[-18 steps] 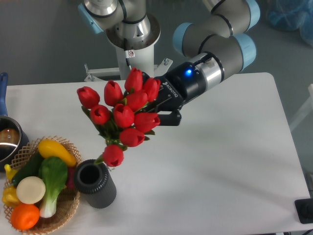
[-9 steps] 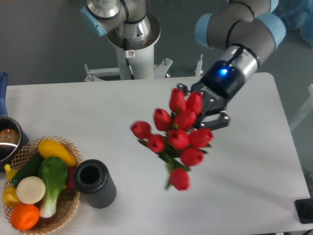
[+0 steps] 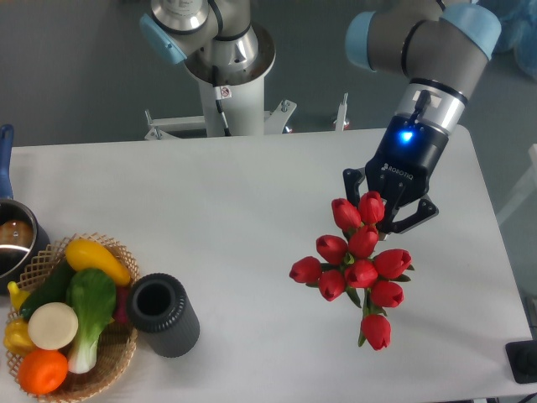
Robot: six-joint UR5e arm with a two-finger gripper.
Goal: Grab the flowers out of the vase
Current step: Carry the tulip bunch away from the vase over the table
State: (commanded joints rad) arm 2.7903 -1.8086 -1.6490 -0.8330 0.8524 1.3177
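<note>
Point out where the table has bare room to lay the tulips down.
The widest bare stretch of the table runs from the vase across to the tulips held in the gripper. The far right strip is also bare. The left edge is crowded: wicker basket of toy vegetables, metal pot.

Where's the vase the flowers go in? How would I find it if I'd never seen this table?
Look at the front left corner of the white table, where a woven basket holds toy vegetables. The vase stands right beside that basket, on its right. It is the only short dark grey ribbed tube with an open round mouth; the flowers hang far away in the gripper.
</note>
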